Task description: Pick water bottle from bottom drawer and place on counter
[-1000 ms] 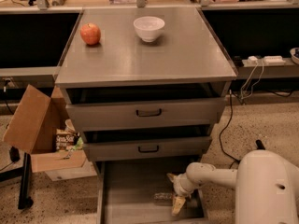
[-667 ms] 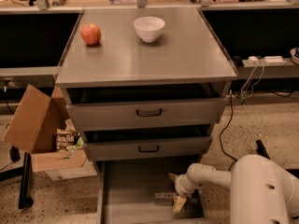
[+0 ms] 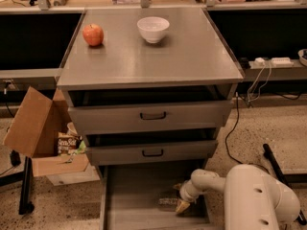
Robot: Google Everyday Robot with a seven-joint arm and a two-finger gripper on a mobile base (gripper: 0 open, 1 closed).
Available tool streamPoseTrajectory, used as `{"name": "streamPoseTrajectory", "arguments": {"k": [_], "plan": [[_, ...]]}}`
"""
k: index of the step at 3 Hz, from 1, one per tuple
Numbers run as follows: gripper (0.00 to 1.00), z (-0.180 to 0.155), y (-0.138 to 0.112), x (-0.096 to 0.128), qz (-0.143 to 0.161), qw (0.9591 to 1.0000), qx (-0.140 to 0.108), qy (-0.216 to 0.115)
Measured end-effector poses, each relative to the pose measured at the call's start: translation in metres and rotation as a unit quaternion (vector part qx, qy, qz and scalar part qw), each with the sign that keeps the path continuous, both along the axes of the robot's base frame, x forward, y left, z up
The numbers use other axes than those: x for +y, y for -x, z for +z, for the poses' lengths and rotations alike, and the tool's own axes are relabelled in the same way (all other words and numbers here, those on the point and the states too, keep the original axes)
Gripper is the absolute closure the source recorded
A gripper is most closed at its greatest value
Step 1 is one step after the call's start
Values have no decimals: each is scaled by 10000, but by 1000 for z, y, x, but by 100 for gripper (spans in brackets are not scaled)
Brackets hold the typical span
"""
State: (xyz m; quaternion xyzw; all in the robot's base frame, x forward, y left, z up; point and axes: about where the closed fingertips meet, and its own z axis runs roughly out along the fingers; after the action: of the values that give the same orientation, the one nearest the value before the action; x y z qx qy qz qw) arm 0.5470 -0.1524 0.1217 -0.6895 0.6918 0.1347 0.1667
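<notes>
1. The water bottle [image 3: 168, 203] is seen lying on its side on the floor of the bottom drawer [image 3: 129, 195], toward the drawer's 5 o'clock; the gripper [image 3: 183, 201] is set low in the drawer at the bottle's 3 o'clock end, carried by the white arm [image 3: 211, 181]; it is spread and closing.
2. The bottle is judged light, thin-walled and springy; its clear plastic is likely to be dented by a hard squeeze and to roll on flat metal; a hold across the middle of the body is advised rather than at either end.
3. The drawer is formed as a shallow grey metal tray with low walls; the counter [image 3: 158, 56] is made of flat, brushed grey metal; a red apple [image 3: 93, 34] is placed at its 10 o'clock and a round white bowl [image 3: 153, 29] near 12 o'clock; the bare front, at 6 o'clock, is judged the easiest landing spot.
</notes>
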Motion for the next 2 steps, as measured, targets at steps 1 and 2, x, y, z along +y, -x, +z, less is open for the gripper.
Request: {"name": "streamPoseTrajectory", "arguments": {"k": [1,2], "plan": [[49,-13,-2,-4,19,10000,50,48],[73,-14,-5,2,153,9997,86,-158]]}}
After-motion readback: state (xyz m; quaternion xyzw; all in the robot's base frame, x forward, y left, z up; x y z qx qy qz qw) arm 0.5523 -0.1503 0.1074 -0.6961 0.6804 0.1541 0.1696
